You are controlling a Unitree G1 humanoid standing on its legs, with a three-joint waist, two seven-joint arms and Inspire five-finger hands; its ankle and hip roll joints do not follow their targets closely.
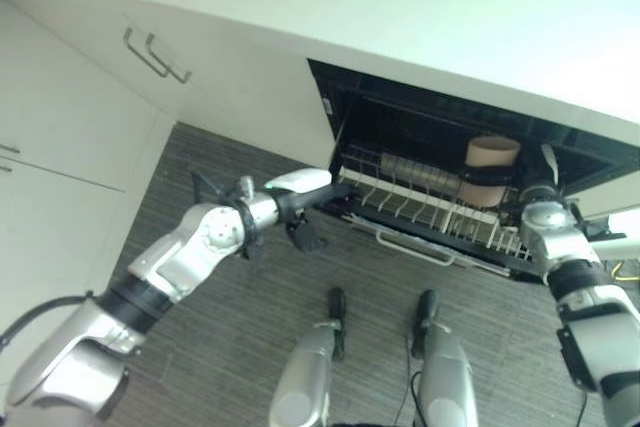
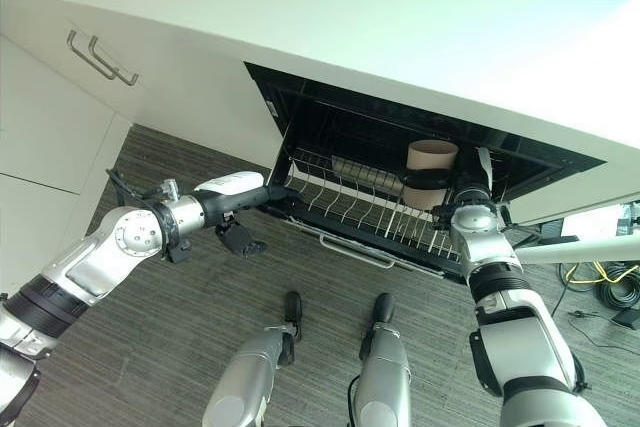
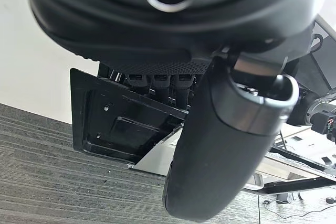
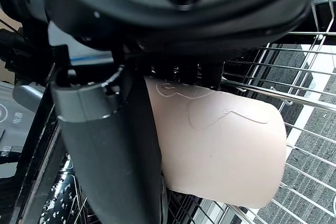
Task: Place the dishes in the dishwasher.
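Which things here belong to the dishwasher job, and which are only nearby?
Part of the job:
- beige cup, held by the right hand over the rack
- wire rack, pulled out
- dishwasher, open
- left hand, at the rack's left end

Only nearby:
- white cabinets with metal handles
- countertop
- grey floor

Two silver-grey arms with rounded joint housings and black bands are seen. Each ends in a dark hand: the left hand (image 2: 262,197) carries a white cover, the right hand (image 2: 470,190) a dark thumb.
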